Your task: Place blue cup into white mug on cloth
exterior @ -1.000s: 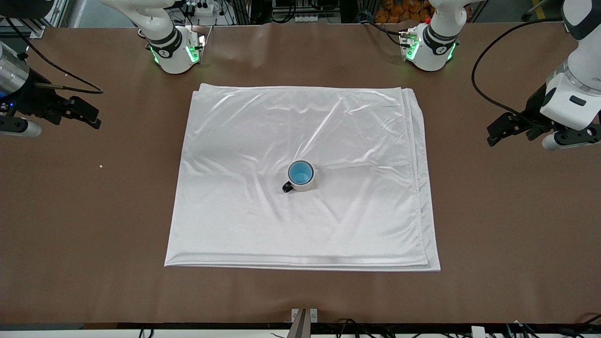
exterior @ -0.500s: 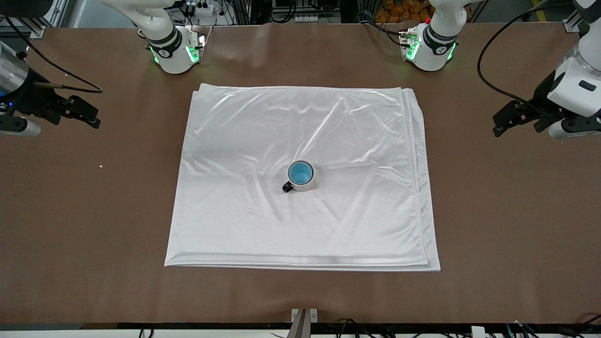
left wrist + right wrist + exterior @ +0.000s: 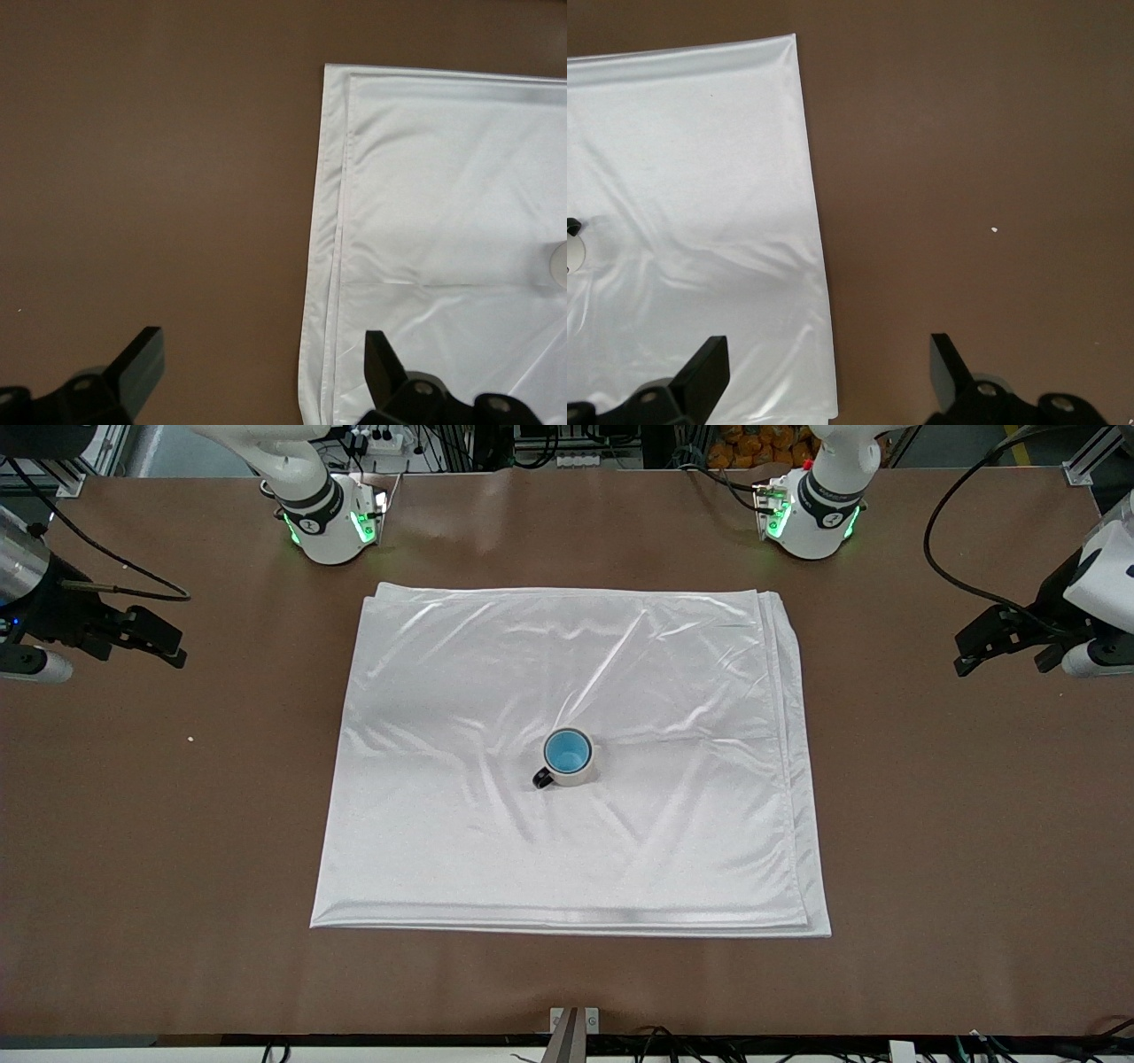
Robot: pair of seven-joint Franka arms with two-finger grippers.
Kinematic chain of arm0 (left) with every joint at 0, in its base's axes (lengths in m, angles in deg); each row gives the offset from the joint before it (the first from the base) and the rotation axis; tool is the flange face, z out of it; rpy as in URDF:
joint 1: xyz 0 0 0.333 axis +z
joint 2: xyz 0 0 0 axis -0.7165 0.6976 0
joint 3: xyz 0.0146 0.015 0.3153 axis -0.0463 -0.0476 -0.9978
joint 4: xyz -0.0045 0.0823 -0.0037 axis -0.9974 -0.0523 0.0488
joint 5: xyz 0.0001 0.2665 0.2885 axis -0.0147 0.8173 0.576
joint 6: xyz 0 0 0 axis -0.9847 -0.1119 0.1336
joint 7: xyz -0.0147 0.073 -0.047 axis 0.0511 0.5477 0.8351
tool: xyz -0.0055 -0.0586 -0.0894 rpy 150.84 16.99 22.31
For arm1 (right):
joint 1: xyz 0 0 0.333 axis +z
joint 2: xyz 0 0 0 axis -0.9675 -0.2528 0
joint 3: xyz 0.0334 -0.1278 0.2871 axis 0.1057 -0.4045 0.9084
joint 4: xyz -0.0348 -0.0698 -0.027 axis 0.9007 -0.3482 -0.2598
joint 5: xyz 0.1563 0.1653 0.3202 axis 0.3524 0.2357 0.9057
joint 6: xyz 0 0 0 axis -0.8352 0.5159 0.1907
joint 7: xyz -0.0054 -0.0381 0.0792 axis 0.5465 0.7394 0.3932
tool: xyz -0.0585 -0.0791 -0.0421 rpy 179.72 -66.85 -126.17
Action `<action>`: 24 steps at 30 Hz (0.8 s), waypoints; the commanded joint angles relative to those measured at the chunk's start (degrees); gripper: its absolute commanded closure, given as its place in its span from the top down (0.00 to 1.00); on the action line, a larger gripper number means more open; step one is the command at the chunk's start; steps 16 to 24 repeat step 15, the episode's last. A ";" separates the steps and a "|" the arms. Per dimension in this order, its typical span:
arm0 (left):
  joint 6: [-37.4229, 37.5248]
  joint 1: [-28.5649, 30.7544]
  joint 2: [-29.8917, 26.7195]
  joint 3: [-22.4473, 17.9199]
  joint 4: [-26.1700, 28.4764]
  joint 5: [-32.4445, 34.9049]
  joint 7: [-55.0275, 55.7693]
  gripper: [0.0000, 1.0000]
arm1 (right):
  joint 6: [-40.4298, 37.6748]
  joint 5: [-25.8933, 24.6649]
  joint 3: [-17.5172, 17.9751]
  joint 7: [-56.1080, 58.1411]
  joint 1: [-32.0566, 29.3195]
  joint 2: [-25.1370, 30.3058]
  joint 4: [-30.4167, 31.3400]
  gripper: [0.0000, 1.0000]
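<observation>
The blue cup (image 3: 567,752) sits inside the white mug (image 3: 580,773), which stands upright near the middle of the cloth (image 3: 496,691) with its dark handle turned toward the front camera. My left gripper (image 3: 971,646) is open and empty over bare table off the cloth's edge at the left arm's end. My right gripper (image 3: 175,646) is open and empty over bare table at the right arm's end. The left wrist view shows the left gripper (image 3: 263,359) over the cloth's edge (image 3: 337,221) and a sliver of the mug (image 3: 561,266). The right wrist view shows the right gripper (image 3: 828,359), the cloth (image 3: 700,159) and the mug's edge (image 3: 574,254).
The brown table (image 3: 930,824) surrounds the cloth. The two arm bases (image 3: 332,522) (image 3: 811,514) stand along the table edge farthest from the front camera. A small white speck (image 3: 190,738) lies on the table toward the right arm's end.
My left gripper has drawn away from the cloth toward the left arm's end of the table. My right gripper has barely moved. The mug and cup have not moved.
</observation>
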 commanded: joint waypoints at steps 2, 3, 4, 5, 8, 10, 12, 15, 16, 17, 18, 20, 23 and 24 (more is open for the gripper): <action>1.26 0.28 -0.97 0.21 -0.41 0.27 -1.30 1.00 | 0.11 -0.40 0.37 0.86 -0.90 0.20 0.06 1.00; 1.26 0.28 -0.97 0.21 -0.41 0.27 -1.21 1.00 | 0.11 -0.40 0.37 0.86 -0.81 0.20 0.06 1.00; 1.26 0.28 -0.97 0.21 -0.41 0.27 -1.21 1.00 | 0.20 -0.40 0.37 0.86 -0.90 0.20 0.06 1.00; 1.26 0.28 -0.97 0.21 -0.41 0.27 -1.21 1.00 | 0.11 -0.40 0.37 0.86 -0.81 0.20 0.06 1.00; 1.26 0.28 -0.97 0.30 -0.33 0.27 -1.21 1.00 | 0.11 -0.40 0.28 0.86 -0.90 0.20 0.06 1.00; 1.26 0.28 -0.97 0.38 -0.32 0.35 -1.21 1.00 | 0.11 -0.40 0.28 0.95 -0.90 0.20 0.06 1.00; 1.26 0.28 -0.97 0.39 -0.32 0.27 -1.21 1.00 | 0.11 -0.40 0.37 0.95 -0.90 0.20 0.06 1.00; 1.70 0.19 -0.97 0.56 -0.32 0.27 -1.12 1.00 | 0.11 -0.40 0.28 0.95 -0.99 0.20 0.06 1.00; 1.70 0.19 -0.97 0.56 -0.32 0.27 -1.12 1.00 | 0.11 -0.40 0.28 0.95 -0.99 0.20 0.06 1.00; 1.70 0.19 -0.97 0.56 -0.32 0.27 -1.12 1.00 | 0.11 -0.40 0.28 0.95 -0.99 0.20 0.06 1.00; 1.70 0.19 -0.97 0.56 -0.32 0.27 -1.12 1.00 | 0.11 -0.40 0.28 0.95 -0.99 0.20 0.06 1.00; 1.70 0.19 -0.97 0.56 -0.32 0.27 -1.12 1.00 | 0.11 -0.40 0.28 0.95 -0.99 0.20 0.06 1.00; 1.70 0.19 -0.97 0.56 -0.32 0.27 -1.12 1.00 | 0.11 -0.40 0.28 0.95 -0.99 0.20 0.06 1.00; 1.70 0.19 -0.97 0.56 -0.32 0.27 -1.12 1.00 | 0.11 -0.40 0.28 0.95 -0.99 0.20 0.06 1.00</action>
